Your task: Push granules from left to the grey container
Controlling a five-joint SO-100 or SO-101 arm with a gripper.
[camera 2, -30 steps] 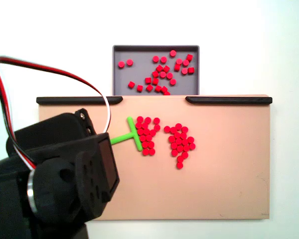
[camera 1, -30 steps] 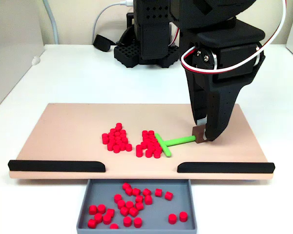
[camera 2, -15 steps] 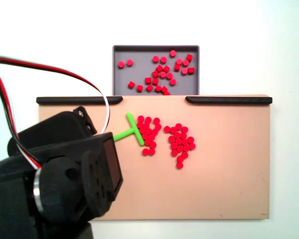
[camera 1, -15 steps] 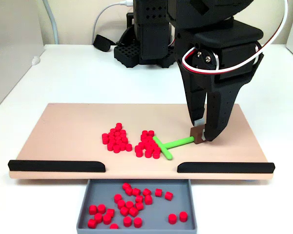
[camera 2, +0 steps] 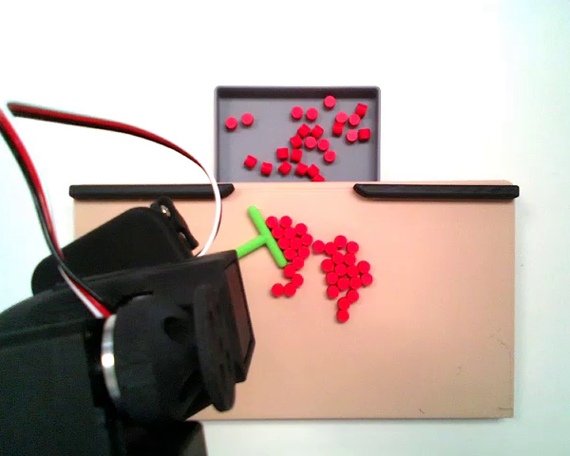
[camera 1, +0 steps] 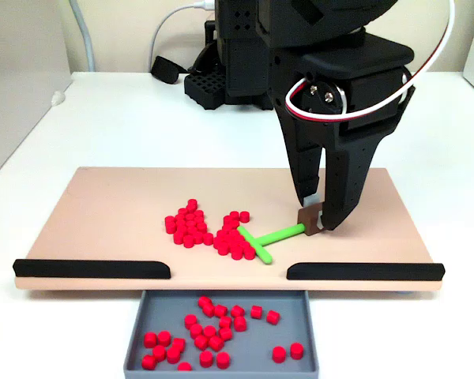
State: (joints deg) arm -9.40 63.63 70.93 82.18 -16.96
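Granules (camera 1: 209, 229) on board, more in grey container (camera 1: 316, 347); hand (camera 1: 314, 219) grips green stick (camera 1: 270, 237).

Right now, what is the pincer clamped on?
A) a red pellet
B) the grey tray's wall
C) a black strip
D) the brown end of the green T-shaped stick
D: the pincer pinches the brown block ending the green T-shaped stick, whose crossbar touches the red pellets.

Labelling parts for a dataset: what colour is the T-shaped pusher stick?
Bright green T-shaped stick, clearest in this fixed view.
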